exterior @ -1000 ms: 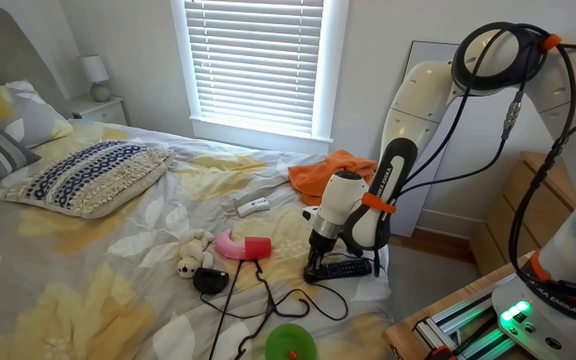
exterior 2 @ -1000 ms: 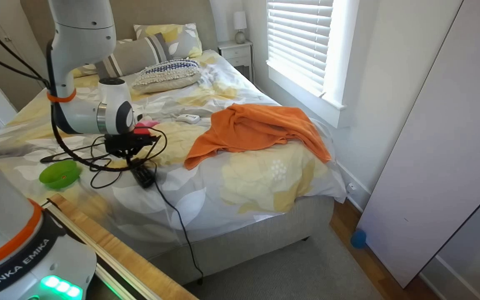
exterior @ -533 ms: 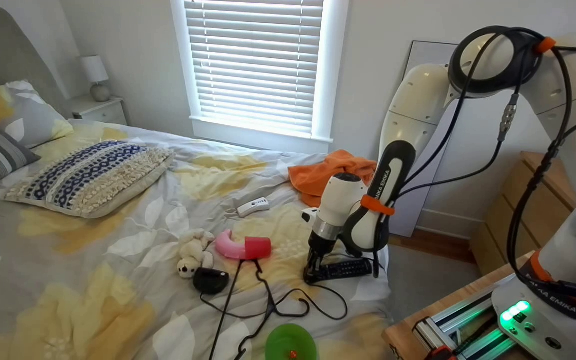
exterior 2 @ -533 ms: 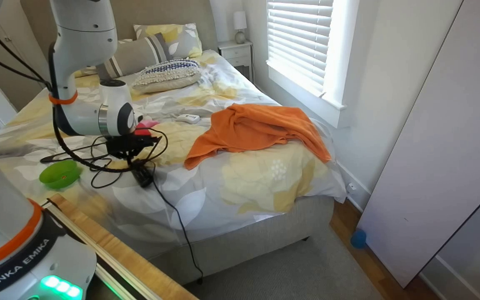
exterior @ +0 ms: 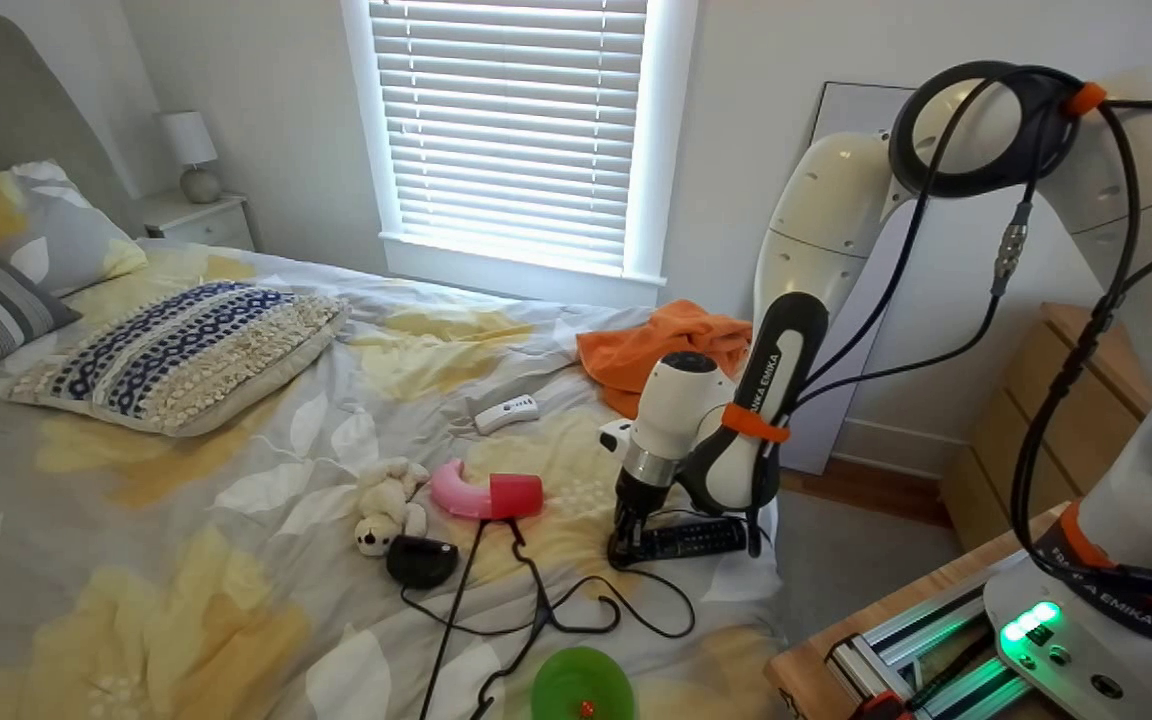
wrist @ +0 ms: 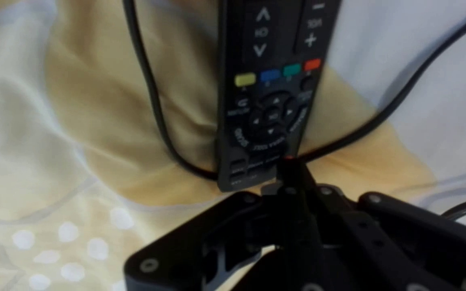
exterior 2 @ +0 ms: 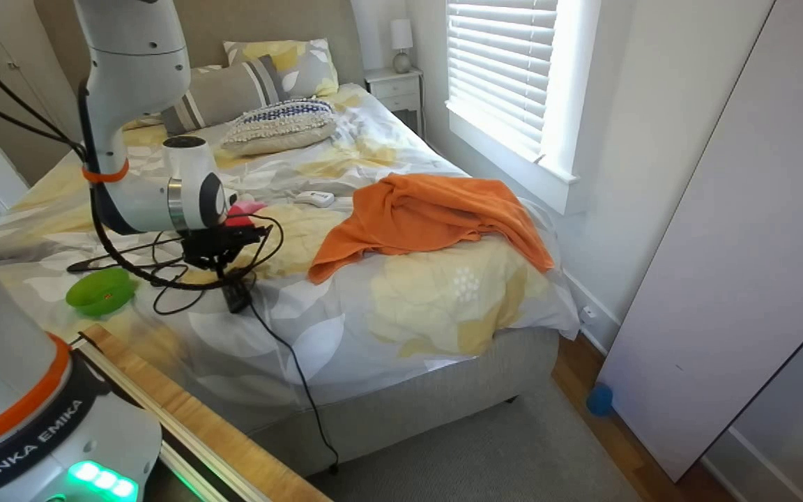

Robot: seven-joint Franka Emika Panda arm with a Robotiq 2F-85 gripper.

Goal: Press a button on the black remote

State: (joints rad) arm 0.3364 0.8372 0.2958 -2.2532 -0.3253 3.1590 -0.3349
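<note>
The black remote (exterior: 693,538) lies face up on the bed, with a black cable passing under one end. It also shows in an exterior view (exterior 2: 235,298), partly behind the gripper. In the wrist view, the remote (wrist: 271,105) runs up out of frame, with coloured buttons and a round OK pad in sight. My gripper (wrist: 291,163) is shut, its fingertips together over the corner of the remote's near end. They hide that corner's buttons. I cannot tell whether the tips touch the remote. In an exterior view the gripper (exterior: 624,552) points down at the remote's end.
A black hanger (exterior: 541,610), a black cable (exterior: 681,600), a green bowl (exterior: 581,685) and a pink and red object (exterior: 486,490) lie near the gripper. A white remote (exterior: 507,413), a plush toy (exterior: 391,500) and an orange cloth (exterior 2: 429,216) are farther off.
The arm's elbow has come down a little. The gripper has barely moved. The remote's free end has swung slightly, to the left in an exterior view.
</note>
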